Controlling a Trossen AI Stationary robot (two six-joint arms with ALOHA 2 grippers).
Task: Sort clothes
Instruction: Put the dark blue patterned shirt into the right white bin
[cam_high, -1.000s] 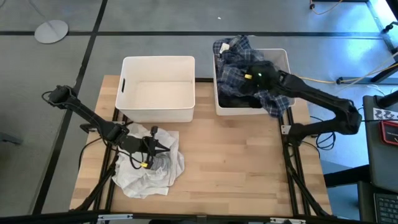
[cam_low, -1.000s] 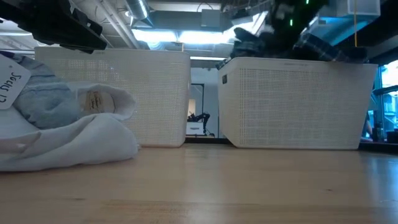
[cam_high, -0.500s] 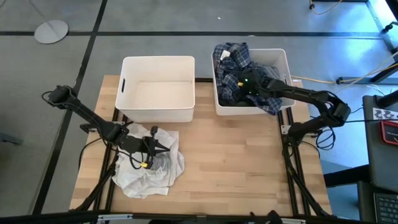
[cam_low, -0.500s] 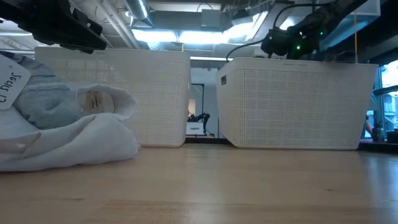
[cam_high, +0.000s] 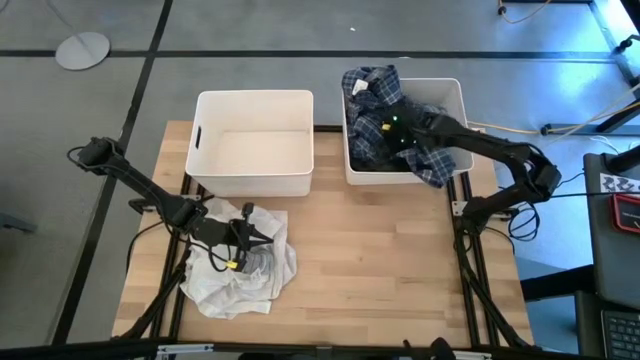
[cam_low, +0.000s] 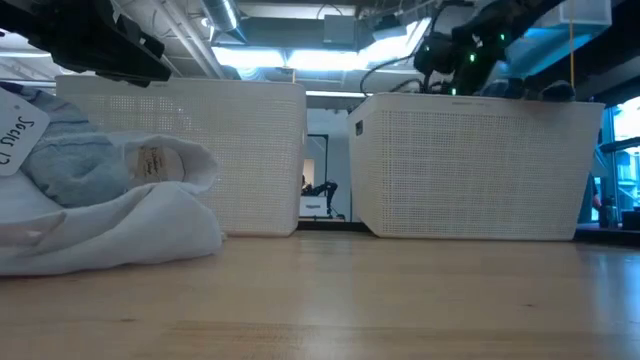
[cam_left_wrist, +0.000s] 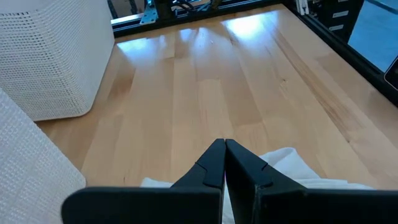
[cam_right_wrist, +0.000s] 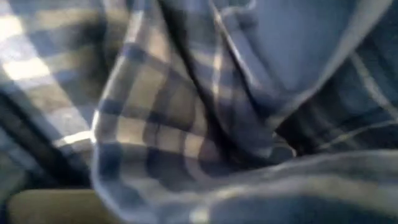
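Where it fills the right bin (cam_high: 455, 95): crumpled navy-and-white plaid shirt (cam_high: 372, 105).

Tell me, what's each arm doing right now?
Left gripper shut over white clothes. Right gripper down in right bin on plaid shirt. Nothing blocking.

Two white bins (cam_high: 254, 140) (cam_high: 455, 100) – two arms (cam_high: 150, 190) (cam_high: 500, 155) – one plaid shirt (cam_high: 375, 95).

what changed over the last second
The right gripper carried the plaid shirt further into the right bin; the shirt now lies more inside it. The left gripper, shut over the white clothes, and the left bin stayed put.
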